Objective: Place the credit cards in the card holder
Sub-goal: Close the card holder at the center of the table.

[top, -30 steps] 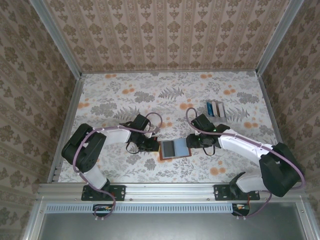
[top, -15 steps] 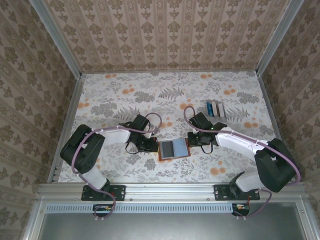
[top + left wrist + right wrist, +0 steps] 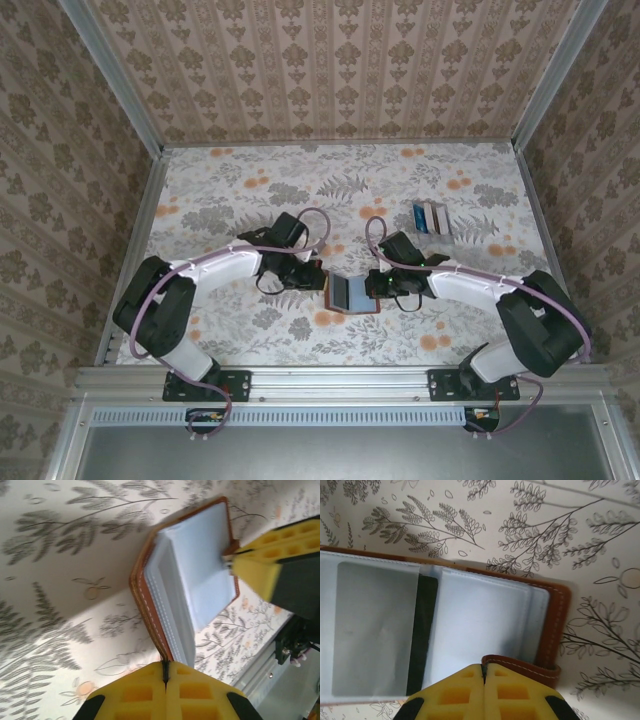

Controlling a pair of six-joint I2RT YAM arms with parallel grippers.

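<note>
Both grippers are holding the reddish-brown leather card holder point(image 3: 349, 293) open at the front of the floral table point(image 3: 250, 190).
The left gripper point(image 3: 165, 674) is clamping its cover edge and the right gripper point(image 3: 484, 672) its strap, likely keeping the pockets exposed. The small grey, white and blue plastic credit cards point(image 3: 431, 217) are lying close together.

Bright even light, soft wrist-view blur

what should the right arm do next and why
Probably open the right gripper and reach for the cards, lying together at the far right; the left gripper, shut on the wallet at its other edge, could likely hold it alone.
</note>
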